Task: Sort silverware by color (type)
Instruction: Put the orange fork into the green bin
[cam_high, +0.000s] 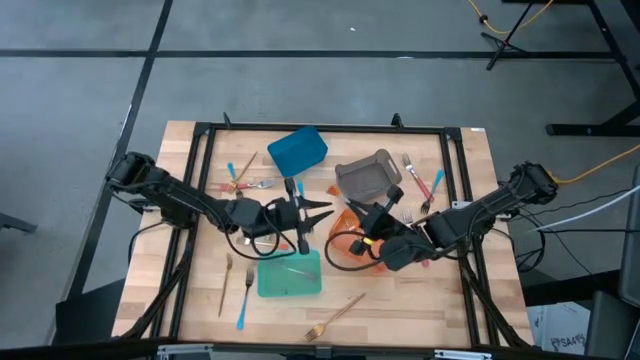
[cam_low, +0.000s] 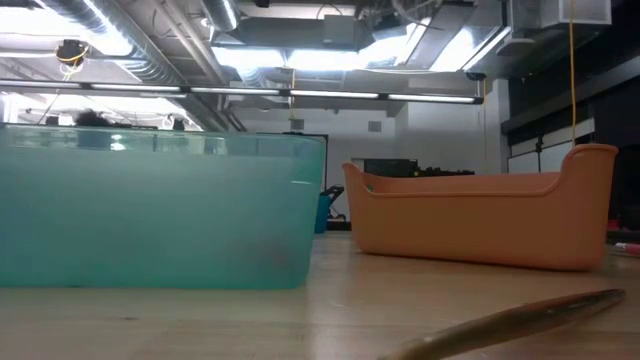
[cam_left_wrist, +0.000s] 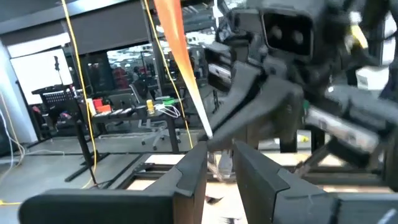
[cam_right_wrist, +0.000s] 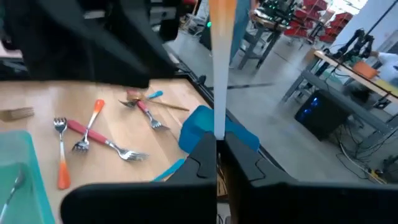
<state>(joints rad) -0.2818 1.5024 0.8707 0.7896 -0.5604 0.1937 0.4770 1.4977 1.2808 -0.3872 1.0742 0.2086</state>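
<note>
Both grippers met over the middle of the table, only the right one clamped on an orange-handled utensil.

The left gripper (cam_high: 322, 212) hung just above the teal bin (cam_high: 290, 275) and just below the blue bin (cam_high: 297, 150), its fingers (cam_left_wrist: 186, 177) partly open and empty near the thin silver end of the orange-handled utensil (cam_left_wrist: 177, 46). The right gripper (cam_high: 352, 222) sat facing it over the orange bin (cam_high: 340, 250), beside the grey bin (cam_high: 367, 177), its jaws pressed together on the same utensil, whose pale shaft stood straight up from its fingertips. Beyond the left gripper lay a small cluster of pink, orange and blue forks (cam_high: 243, 181); past the right gripper were more forks (cam_high: 420, 185). Near the table's front edge, beyond the teal bin, a gold fork (cam_high: 335, 317) lay alone.
</note>
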